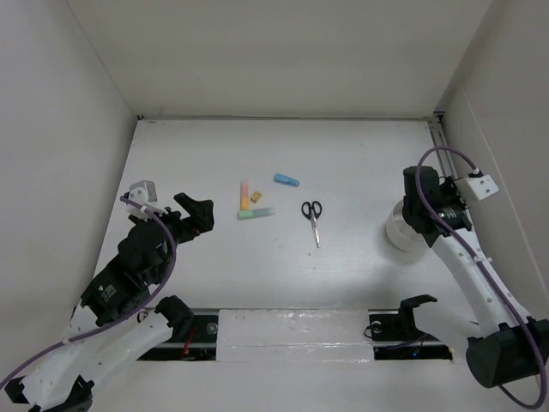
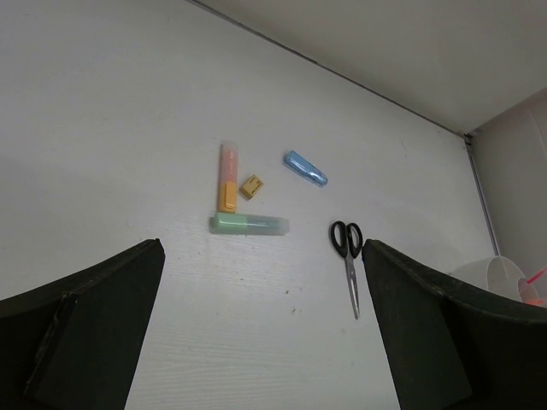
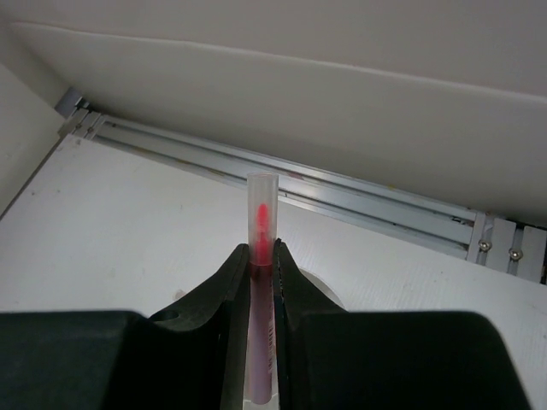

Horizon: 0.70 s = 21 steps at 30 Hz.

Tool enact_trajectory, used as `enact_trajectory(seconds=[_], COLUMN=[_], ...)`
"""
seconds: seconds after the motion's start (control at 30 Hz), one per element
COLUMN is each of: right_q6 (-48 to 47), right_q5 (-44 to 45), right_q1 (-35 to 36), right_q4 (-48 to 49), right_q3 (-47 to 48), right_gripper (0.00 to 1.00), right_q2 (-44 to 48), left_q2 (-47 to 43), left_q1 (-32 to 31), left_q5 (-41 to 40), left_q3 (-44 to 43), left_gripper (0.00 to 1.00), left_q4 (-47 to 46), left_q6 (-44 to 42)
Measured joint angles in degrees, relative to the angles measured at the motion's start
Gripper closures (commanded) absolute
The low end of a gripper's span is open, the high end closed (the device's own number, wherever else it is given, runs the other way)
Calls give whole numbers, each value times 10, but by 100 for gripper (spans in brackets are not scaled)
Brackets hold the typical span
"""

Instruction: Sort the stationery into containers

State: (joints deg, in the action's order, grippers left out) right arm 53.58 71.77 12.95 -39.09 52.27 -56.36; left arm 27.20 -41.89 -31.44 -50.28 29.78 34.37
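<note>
My right gripper (image 3: 261, 256) is shut on a thin pink pen (image 3: 261, 213) with a clear cap, held over the white cup (image 1: 400, 232) at the table's right; the cup's rim (image 3: 329, 293) peeks from behind the fingers. My left gripper (image 2: 261, 265) is open and empty above the table's left part. Ahead of it lie black-handled scissors (image 2: 348, 252), a mint-green marker (image 2: 248, 224), a yellow-orange marker (image 2: 227, 187), a tiny yellow-black piece (image 2: 251, 186) and a light-blue marker (image 2: 305, 168). In the top view these lie mid-table: scissors (image 1: 313, 217), green marker (image 1: 256, 214), blue marker (image 1: 286, 180).
White walls enclose the table on the left, back and right. A metal rail (image 3: 359, 192) runs along the table's right edge beside the cup. A clear strip (image 1: 292, 335) lies along the near edge between the arm bases.
</note>
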Motion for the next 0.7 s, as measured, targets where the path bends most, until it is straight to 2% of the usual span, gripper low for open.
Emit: enact_trajectory(seconds=[0.27, 0.7], right_q6=[-67, -90], right_q5=[1, -2], right_q1=[-25, -33], right_q4=[99, 157], right_q3=[2, 2], right_gripper=[100, 100], right_q2=[-41, -102], left_q2=[0, 0], left_q1=[0, 0], left_q5=[7, 15], left_q3=[0, 0], left_gripper=[0, 0], left_q4=[-2, -5], left_q6=[-5, -9])
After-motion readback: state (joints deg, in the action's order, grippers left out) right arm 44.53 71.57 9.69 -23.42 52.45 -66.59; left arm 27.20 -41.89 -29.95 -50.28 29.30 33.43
